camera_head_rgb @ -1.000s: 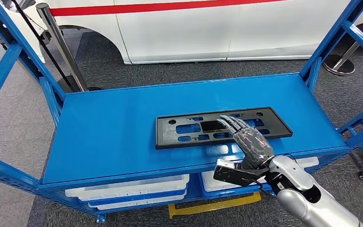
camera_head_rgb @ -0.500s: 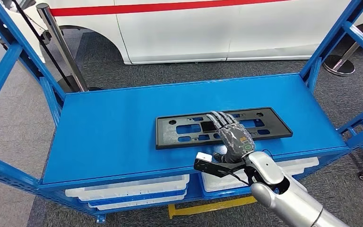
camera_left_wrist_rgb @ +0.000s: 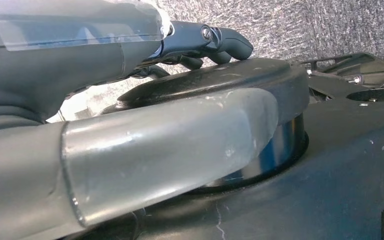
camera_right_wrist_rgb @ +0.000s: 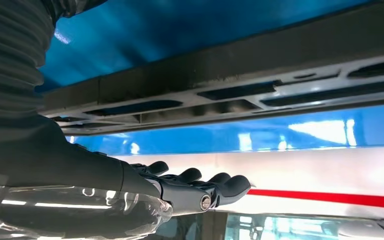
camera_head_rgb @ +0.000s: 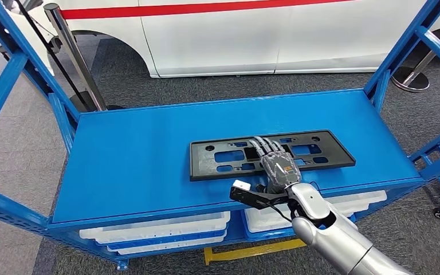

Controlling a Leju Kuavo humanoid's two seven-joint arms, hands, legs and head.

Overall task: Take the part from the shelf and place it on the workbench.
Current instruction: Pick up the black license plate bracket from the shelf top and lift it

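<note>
A flat black plastic part [camera_head_rgb: 321,150] with several cut-outs lies lengthwise on the blue shelf top [camera_head_rgb: 137,149], nearer the front edge. My right hand [camera_head_rgb: 276,163] reaches in from the front. It is stretched flat over the middle of the part, palm down and fingers apart, gripping nothing. In the right wrist view the dark fingers [camera_right_wrist_rgb: 200,187] are straight, with a gap between them and the part [camera_right_wrist_rgb: 260,75]. My left hand [camera_left_wrist_rgb: 130,140] hangs by my body with thumb and fingers loosely extended, holding nothing.
Blue uprights [camera_head_rgb: 11,74] frame both ends of the shelf. White bins [camera_head_rgb: 154,232] sit on the level below. A white vehicle [camera_head_rgb: 235,34] stands behind the shelf, with a barrier post [camera_head_rgb: 74,54] at the back left and a round post base [camera_head_rgb: 412,77] at the back right.
My right hand and forearm have slid to the left along the part, from its right of centre to its middle. The part has not moved.
</note>
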